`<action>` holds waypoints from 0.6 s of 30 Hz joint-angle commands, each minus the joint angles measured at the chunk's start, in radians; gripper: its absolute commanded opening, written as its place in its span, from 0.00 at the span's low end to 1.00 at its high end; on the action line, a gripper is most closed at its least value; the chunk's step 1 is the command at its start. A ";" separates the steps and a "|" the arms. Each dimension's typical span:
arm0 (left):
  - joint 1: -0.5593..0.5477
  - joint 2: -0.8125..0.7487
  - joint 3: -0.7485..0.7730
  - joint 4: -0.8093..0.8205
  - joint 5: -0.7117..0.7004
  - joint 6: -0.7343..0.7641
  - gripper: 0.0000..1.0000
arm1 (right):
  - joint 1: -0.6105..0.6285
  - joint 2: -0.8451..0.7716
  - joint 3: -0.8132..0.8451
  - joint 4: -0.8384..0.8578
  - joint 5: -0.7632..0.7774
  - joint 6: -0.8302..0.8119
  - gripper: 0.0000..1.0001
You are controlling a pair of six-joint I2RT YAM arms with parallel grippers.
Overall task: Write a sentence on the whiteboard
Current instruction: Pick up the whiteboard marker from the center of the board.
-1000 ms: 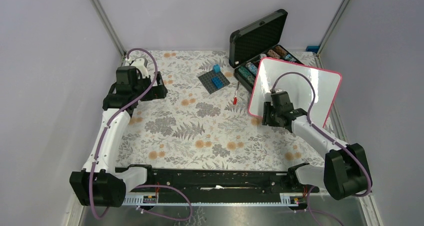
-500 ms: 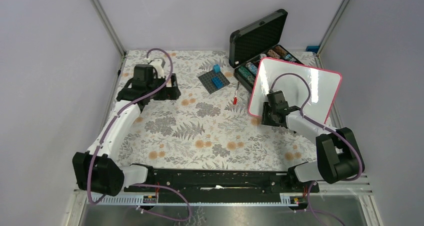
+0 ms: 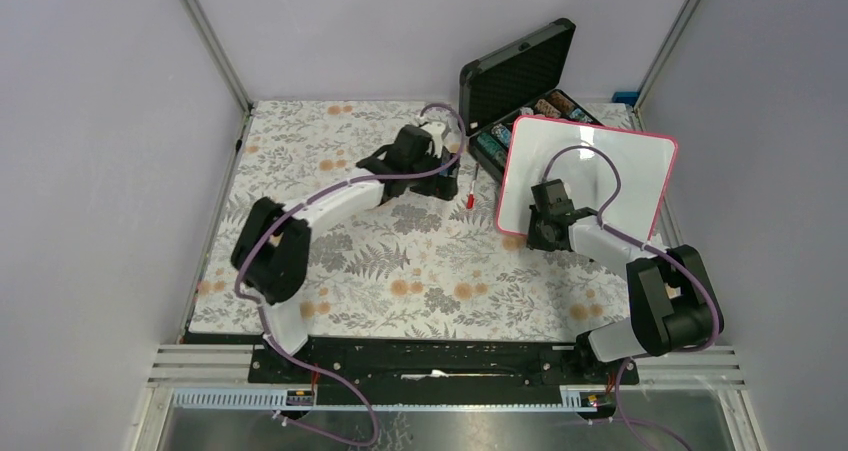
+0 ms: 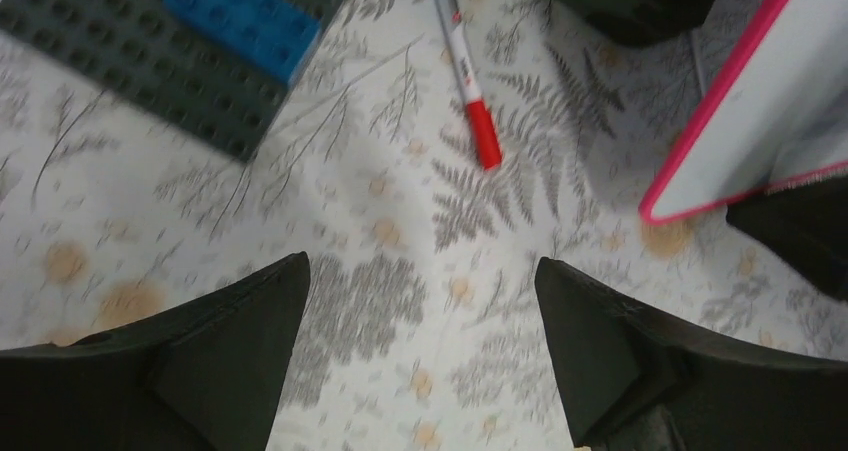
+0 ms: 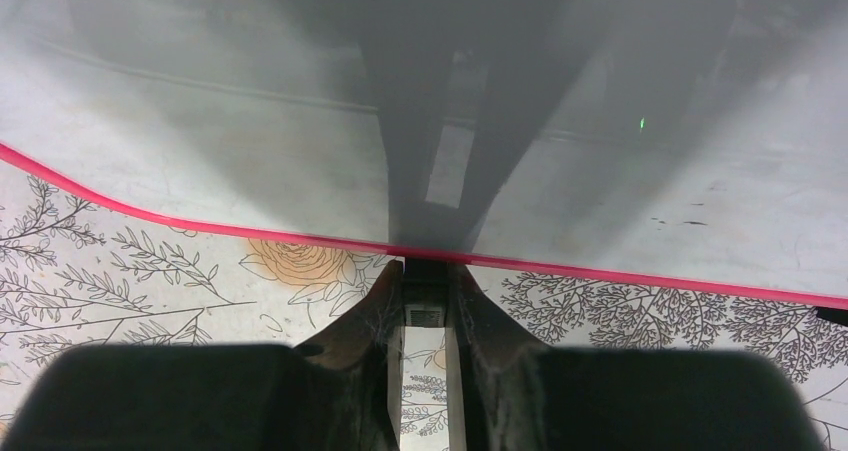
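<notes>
1. Tabletop point(image 3: 450, 271) room has been reshuffled: the left arm point(image 3: 330, 196) has been swung from the far-left corner to the middle. The tabletop's near half and left side are left open, and the right side is crowded.
2. Whiteboard point(image 3: 640, 171) is propped at a tilt on the right. Its lower pink rim is now clamped by the right gripper point(image 5: 425, 271), whose jaws were still apart a second ago. The board is judged to be steadied for writing. No sentence can be made out on it yet.
3. Black case point(image 3: 515, 81) stands open just behind the board's far-left corner, so little room is left there.
4. Grey baseplate point(image 4: 150, 51), with a blue brick point(image 4: 245, 16) on it, lies left of the approach path.
5. Left gripper point(image 4: 420, 271) is held above the cloth with jaws wide apart and nothing between them.
6. Marker point(image 4: 462, 66) lies just ahead, between baseplate and board rim, touching neither, red end nearest. It is judged to be the next thing to be picked up, and a narrow lane must be kept.
</notes>
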 commanded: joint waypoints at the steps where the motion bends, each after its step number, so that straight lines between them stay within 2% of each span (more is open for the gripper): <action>1: -0.047 0.140 0.163 0.139 -0.110 -0.046 0.91 | 0.009 -0.008 0.029 0.015 0.031 0.003 0.00; 4: -0.074 0.239 0.241 0.152 -0.159 -0.046 0.89 | 0.010 -0.016 0.026 0.015 0.035 0.006 0.00; 11: -0.111 0.417 0.397 0.141 -0.200 -0.027 0.73 | 0.011 -0.019 0.019 0.015 0.034 0.013 0.00; 16: -0.117 0.511 0.465 0.117 -0.227 -0.025 0.59 | 0.010 -0.033 0.011 0.017 0.036 0.013 0.00; 18: -0.124 0.536 0.484 0.111 -0.224 -0.021 0.57 | 0.010 -0.042 0.006 0.021 0.037 0.016 0.00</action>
